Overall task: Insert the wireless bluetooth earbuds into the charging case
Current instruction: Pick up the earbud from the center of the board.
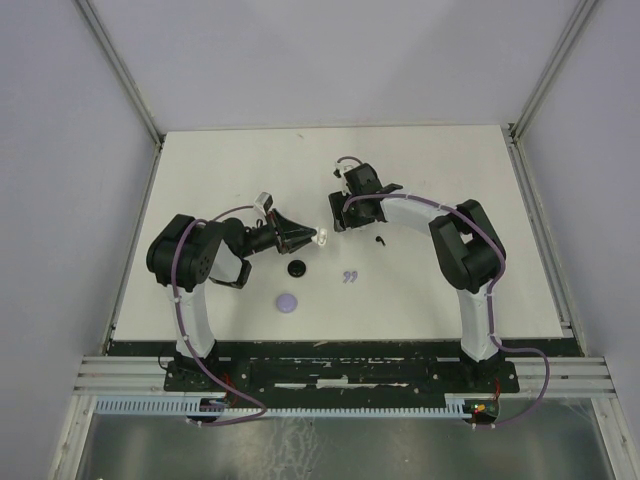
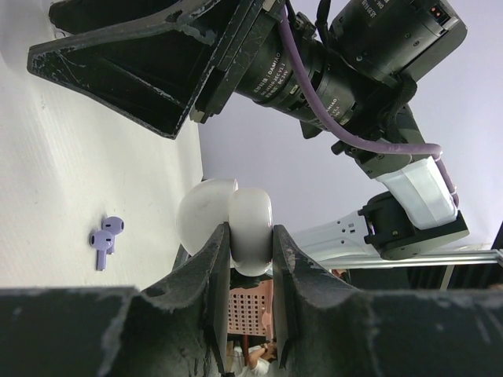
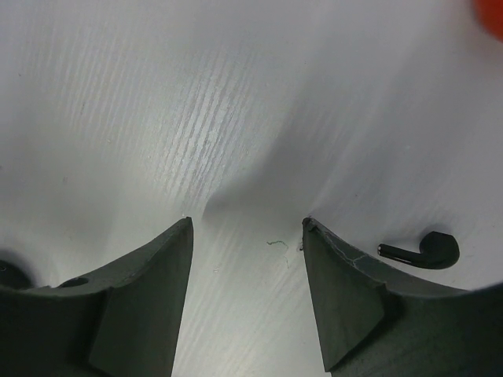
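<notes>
Found white charging case (image 2: 236, 212) pinched in left gripper (image 2: 250, 236) jaws, above the desk (image 1: 450, 200). Found right gripper (image 3: 247, 228) jaws spread, empty, near black earbud (image 3: 420, 251); lavender earbuds (image 2: 104, 239) on desk. Likely to twist case loose through off-centre pushing

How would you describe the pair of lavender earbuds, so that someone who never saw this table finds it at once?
Start at the white table and go to its middle, a little toward the near edge. There, right of the black disc and the lavender disc, lie the lavender earbuds. They are tiny, comma-shaped and paired, unlike the round discs and the lone black earbud.
</notes>
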Available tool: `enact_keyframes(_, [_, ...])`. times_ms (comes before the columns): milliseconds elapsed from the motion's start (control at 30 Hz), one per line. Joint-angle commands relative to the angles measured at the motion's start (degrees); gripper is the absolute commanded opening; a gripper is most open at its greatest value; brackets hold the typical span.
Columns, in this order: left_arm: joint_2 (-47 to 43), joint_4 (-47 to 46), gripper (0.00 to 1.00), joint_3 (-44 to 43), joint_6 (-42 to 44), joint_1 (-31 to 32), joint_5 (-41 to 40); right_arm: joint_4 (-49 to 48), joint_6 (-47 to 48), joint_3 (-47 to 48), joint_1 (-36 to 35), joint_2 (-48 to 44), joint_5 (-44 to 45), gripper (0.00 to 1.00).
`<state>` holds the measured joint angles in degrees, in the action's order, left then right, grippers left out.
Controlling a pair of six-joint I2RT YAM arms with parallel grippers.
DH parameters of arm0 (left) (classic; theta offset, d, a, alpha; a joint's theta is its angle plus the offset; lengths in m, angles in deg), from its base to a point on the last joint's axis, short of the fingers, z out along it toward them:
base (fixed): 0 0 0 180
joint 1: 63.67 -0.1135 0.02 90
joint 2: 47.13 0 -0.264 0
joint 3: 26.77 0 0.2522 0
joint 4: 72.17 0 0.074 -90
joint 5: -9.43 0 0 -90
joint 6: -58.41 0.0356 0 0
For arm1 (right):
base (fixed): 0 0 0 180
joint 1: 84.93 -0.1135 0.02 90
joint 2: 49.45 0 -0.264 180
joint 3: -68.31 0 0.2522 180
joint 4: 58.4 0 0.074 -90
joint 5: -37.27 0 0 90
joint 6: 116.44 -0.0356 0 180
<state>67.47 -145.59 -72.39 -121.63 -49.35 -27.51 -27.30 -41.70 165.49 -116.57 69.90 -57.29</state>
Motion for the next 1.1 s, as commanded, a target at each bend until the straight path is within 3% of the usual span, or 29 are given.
enact_keyframes(0, [-1.39, -8.37, 0.03, 0.21, -1.76, -0.23, 1.04, -1.59, -0.64, -0.56, -0.03, -0.26, -0.54, 0.66])
enact_keyframes(1067, [-2.63, -8.39, 0.03, 1.33, -1.63, -0.26, 0.61, -1.07, 0.31, -10.41, -0.09, -9.77, -0.01, 0.65])
